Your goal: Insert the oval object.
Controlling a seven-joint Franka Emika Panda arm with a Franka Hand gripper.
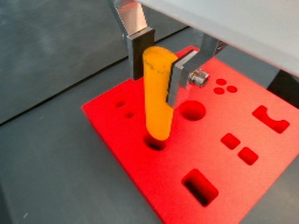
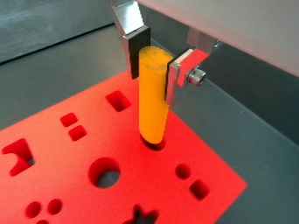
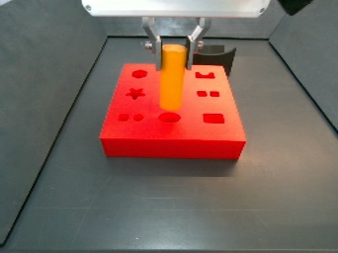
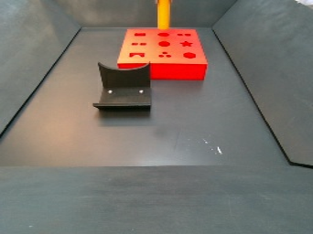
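The oval object (image 1: 158, 92), a smooth orange-yellow peg, stands upright over the red block (image 1: 128, 144) and shows in both wrist views (image 2: 153, 92). Its lower end is just above a dark hole in the block's top. My gripper (image 1: 159, 63) is shut on the peg's top end, one dark pad on each side; it also shows in a wrist view (image 2: 158, 61). In a side view the gripper (image 3: 175, 44) holds the peg (image 3: 173, 77) above the middle of the block (image 3: 172, 143). In a side view only the peg (image 4: 163, 14) shows above the block (image 4: 184, 69).
The red block has several shaped holes: a round one (image 1: 191, 110), a rectangle (image 1: 200, 186), a star (image 3: 134, 95). The dark fixture (image 4: 123, 89) stands on the grey floor in front of the block, and shows behind it in a side view (image 3: 220, 54). Grey walls surround the floor.
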